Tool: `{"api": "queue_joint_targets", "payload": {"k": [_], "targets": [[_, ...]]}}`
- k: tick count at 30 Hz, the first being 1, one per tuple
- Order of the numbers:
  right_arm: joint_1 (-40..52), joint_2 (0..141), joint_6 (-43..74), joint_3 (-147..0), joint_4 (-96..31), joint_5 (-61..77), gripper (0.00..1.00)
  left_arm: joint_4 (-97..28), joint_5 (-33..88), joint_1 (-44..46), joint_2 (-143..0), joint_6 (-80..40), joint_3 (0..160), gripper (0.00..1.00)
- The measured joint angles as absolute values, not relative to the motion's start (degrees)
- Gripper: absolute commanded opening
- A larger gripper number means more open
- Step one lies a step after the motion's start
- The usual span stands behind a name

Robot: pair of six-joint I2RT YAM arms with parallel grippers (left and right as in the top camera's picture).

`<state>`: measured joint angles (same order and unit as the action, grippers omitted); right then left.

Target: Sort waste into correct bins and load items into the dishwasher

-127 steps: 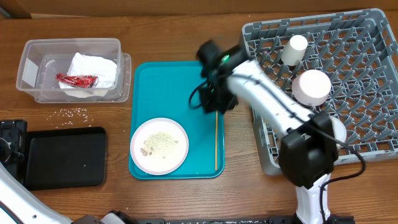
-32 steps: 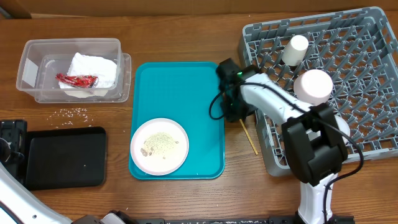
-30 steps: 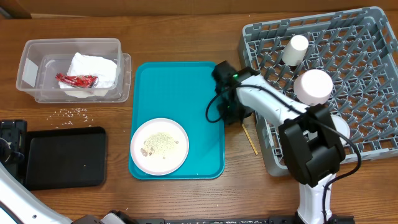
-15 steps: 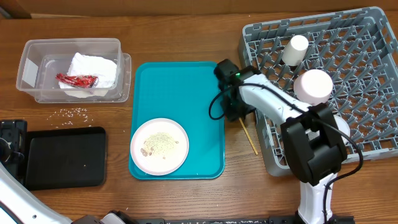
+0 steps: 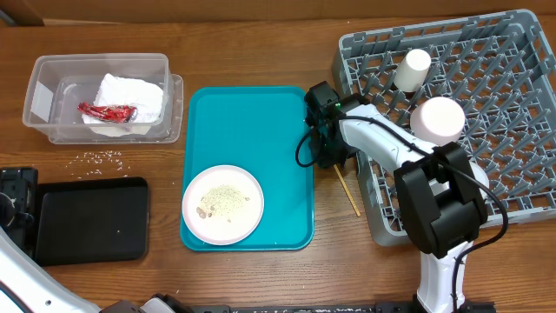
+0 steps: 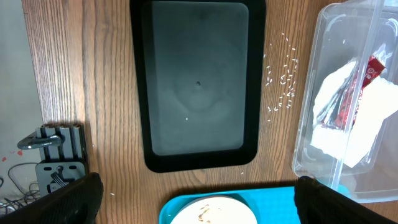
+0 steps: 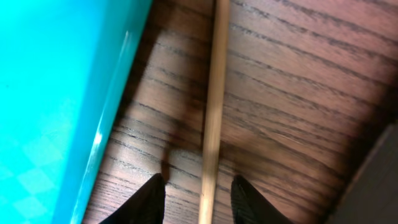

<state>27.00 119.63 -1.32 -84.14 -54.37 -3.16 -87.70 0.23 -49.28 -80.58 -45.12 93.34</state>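
Counting as we go: one teal tray (image 5: pixel 248 130) is showing, and on it I'm seeing one pale plate (image 5: pixel 195 187) carrying a single patch of food scraps (image 5: pixel 223 200). One clear tub (image 5: pixel 39 96) is coming up next, and it's holding one white napkin (image 5: pixel 135 91) and one red wrapper (image 5: pixel 109 111). I'm logging one black tray (image 5: pixel 91 219) and one wooden stick (image 5: pixel 349 193). Loose rice grains (image 5: pixel 102 156) are running past any count. One dish rack (image 5: pixel 512 78) is holding three pale pieces: one cup (image 5: pixel 413 68), one bowl and one more partly behind the arm.
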Motion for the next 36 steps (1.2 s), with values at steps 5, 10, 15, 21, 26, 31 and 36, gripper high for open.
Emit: {"api": "queue_joint_targets", "payload": {"k": [5,10,15,21,26,31,36], "targets": [[27.00,119.52,-1.28,-82.85,-52.27,-2.79,0.25,-87.70,0.23,-49.28,-80.58,-45.12,93.34,1.00],[27.05,119.42,0.80,-82.65,-52.12,-2.35,0.06,-87.68,0.23,-49.28,-80.58,-45.12,93.34,1.00],[27.05,119.46,3.46,-83.42,-53.71,-2.35,0.04,-87.68,0.23,-49.28,-80.58,-45.15,93.34,1.00],[26.98,120.44,5.04,-92.82,-62.26,-3.88,0.04,-87.68,0.23,-49.28,-80.58,-45.12,93.34,1.00],[26.11,120.53,5.50,-108.60,-69.93,-6.02,0.04,-87.68,0.21,-49.28,-80.58,-45.12,93.34,1.00],[21.82,120.33,5.13,-122.85,-74.17,-10.09,0.04,-87.68,0.25,-49.28,-80.58,-45.12,93.34,1.00],[13.67,120.29,1.54,-125.40,-74.67,-8.43,0.04,-87.68,0.23,-49.28,-80.58,-45.12,93.34,1.00]]}}
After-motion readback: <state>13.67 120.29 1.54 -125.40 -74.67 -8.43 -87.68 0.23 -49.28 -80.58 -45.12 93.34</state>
